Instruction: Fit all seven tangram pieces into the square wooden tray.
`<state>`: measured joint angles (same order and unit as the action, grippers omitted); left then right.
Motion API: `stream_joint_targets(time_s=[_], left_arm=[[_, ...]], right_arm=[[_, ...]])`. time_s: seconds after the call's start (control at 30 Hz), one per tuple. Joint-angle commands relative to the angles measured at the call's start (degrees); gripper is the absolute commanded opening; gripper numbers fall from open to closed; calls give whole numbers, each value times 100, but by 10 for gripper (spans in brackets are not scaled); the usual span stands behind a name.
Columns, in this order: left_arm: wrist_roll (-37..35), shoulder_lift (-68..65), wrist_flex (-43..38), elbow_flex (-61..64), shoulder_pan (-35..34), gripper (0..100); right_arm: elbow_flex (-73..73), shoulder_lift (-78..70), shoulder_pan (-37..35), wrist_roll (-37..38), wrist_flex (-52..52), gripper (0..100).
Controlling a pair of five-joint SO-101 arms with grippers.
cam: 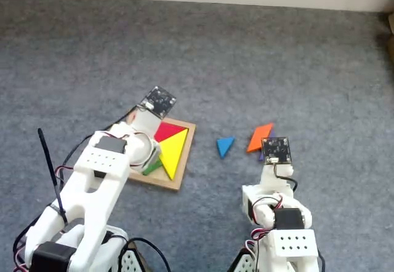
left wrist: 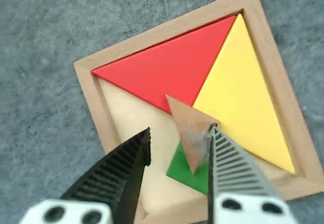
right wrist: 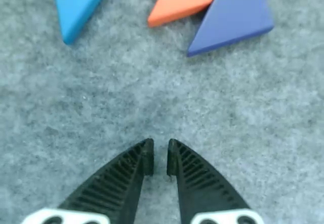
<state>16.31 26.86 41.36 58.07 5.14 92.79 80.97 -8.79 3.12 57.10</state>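
1. Grey, felt-like cloth covers the counter (cam: 258, 56) where your work lies.
2. Your wooden tray (cam: 180, 173) sits left of centre, turned a little askew to the counter's edges.
3. Inside it, the red triangle (left wrist: 167, 69) lies along the far side and the yellow triangle (left wrist: 243, 102) along the right side. The two meet along one straight edge.
4. A green piece (left wrist: 185, 171) lies toward the near side of the tray, next to the yellow triangle. The rest of the tray floor is bare wood.
5. A small brown triangle (left wrist: 188, 127) sits where red and yellow meet, with one end over the green piece. You cannot tell whether it lies flat or tipped.
6. Your left claw (left wrist: 179, 131) hangs over the tray, partly open. One finger is right against the brown triangle's edge and the other stands apart over bare wood, so it grips nothing.
7. The blue triangle (cam: 225, 145) lies on the cloth to the right of the tray, apart from it.
8. Farther right is the orange parallelogram (cam: 260, 136), with the purple triangle (right wrist: 235, 16) touching its near side.
9. Your right claw (right wrist: 160, 155) sits nearer than these three loose pieces, low over the cloth. Its fingers are drawn almost together, with a thin slit between the tips and nothing in them.
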Motion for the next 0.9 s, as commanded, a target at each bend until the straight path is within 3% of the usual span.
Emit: stream_joint_targets(time_s=[0.0,0.23,0.5,0.67,0.77,0.87], left_arm=[[9,-4,-308,-145,-295,184],[448,-13,-378,-136,-382,182],[475,-251,-492,-163,-514,182],[360,-593,-536,-426,-356,182],[-202,-567,-246,-778,-330,185],[-273,-549,44,-1095,-330,185]], right_arm=[[-31,57,84,9,-92,63],[-31,57,84,26,-92,63],[-31,57,84,44,-92,63],[-31,57,84,44,-92,63],[-31,57,84,44,-92,63],[-31,57,84,53,-92,63]])
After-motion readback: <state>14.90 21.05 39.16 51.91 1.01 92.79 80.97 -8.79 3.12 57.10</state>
